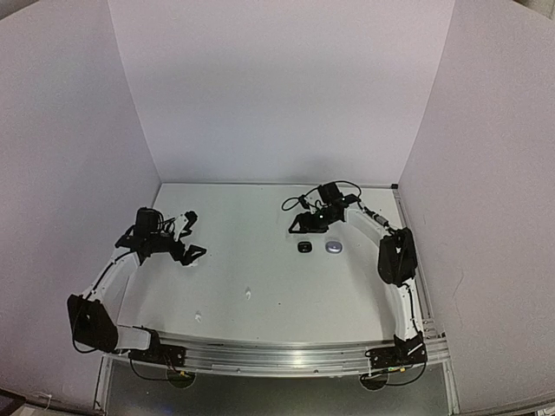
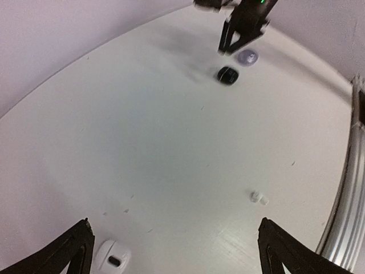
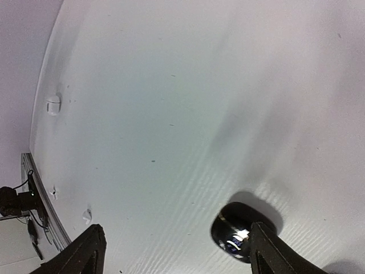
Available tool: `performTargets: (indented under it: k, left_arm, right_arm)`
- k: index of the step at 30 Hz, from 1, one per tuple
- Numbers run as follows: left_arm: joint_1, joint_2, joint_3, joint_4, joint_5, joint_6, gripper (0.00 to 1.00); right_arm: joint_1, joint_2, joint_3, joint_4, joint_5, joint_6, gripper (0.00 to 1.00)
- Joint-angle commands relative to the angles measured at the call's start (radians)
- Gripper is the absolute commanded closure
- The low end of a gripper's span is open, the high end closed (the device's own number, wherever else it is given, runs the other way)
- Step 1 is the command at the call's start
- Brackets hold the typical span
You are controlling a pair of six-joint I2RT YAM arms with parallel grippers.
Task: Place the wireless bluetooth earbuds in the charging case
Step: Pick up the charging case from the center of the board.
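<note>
Hands are both hanging released, empty: right hand (image 3: 175,240) near black case (image 3: 235,235), left hand (image 2: 174,228) near white case (image 2: 112,255). White earbud (image 2: 258,198) is lying loose on tabletop (image 2: 171,142); any sloppy pinch is risking knocking it away.

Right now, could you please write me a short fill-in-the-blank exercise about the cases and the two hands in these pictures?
1. Beside the grey case lies a ___ case.
2. The left hand and the right hand are both ___, holding nothing.
3. The case closest to the left hand is ___ in colour.

Missing words: black; open; white.
</note>
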Motion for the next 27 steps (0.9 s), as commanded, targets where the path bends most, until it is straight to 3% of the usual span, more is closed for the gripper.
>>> performTargets:
  k: [1,5,12,23,25,27]
  left_arm:
    - [0.105,0.194,0.184,-0.568,-0.217,0.496,0.0]
    - [0.125,0.309,0.264,-0.631,-0.264,0.643,0.0]
    - [0.126,0.421,0.22,-0.444,-0.274,0.92,0.0]
    - [0.125,0.623,0.276,-0.301,-0.279,0.935,0.01]
    - [0.123,0.643,0.269,-0.28,-0.284,0.945,0.05]
    - [0.122,0.665,0.274,-0.278,-0.29,0.948,0.14]
  right_arm:
    - [0.082,-0.186,0.041,-0.006,0.097,-0.055,0.17]
    - [0.131,-0.257,-0.003,-0.005,0.14,-0.079,0.17]
    - [0.187,-0.355,-0.106,0.001,0.161,-0.081,0.16]
    - [0.256,-0.437,-0.194,0.041,0.213,-0.027,0.16]
    - [0.262,-0.44,-0.193,0.046,0.208,-0.024,0.16]
    - [0.268,-0.438,-0.187,0.049,0.206,-0.018,0.17]
